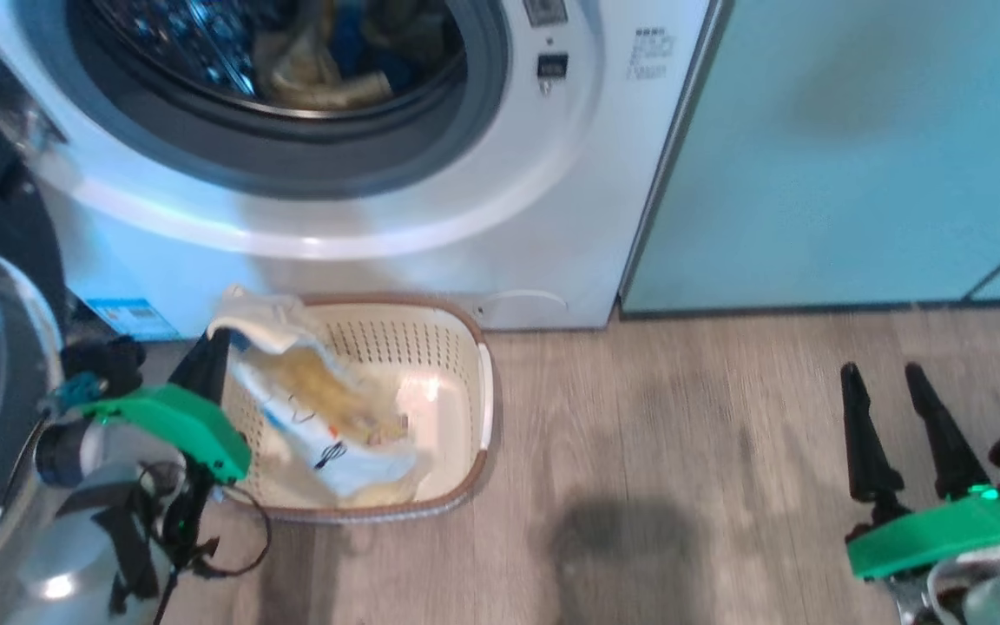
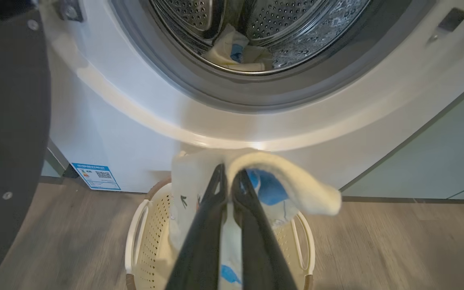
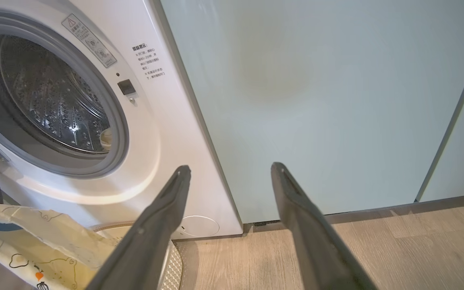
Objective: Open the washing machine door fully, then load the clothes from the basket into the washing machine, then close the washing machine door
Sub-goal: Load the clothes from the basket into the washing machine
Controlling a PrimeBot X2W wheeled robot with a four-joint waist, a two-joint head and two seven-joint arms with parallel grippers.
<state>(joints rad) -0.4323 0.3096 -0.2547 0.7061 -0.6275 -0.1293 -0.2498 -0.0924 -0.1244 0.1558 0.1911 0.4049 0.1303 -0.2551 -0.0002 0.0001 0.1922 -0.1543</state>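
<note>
Pale yellow bear-print garment w/ blue trim (image 1: 326, 417) hangs mid-left of head view, half out of the small cream perforated plastic basket (image 1: 396, 338). My left jaws are clamped shut on its top fold. Plan, as I judge it: lift til the tail clears the rim, then swing fwd into the perforated steel drum (image 2: 296, 24) of the big white front-loading washer (image 1: 500, 252), top centre. Let go well inside. Keep off the glossy black-rimmed round door (image 2: 10, 121), far left. Right jaws spread wide, empty, lower right.
</note>
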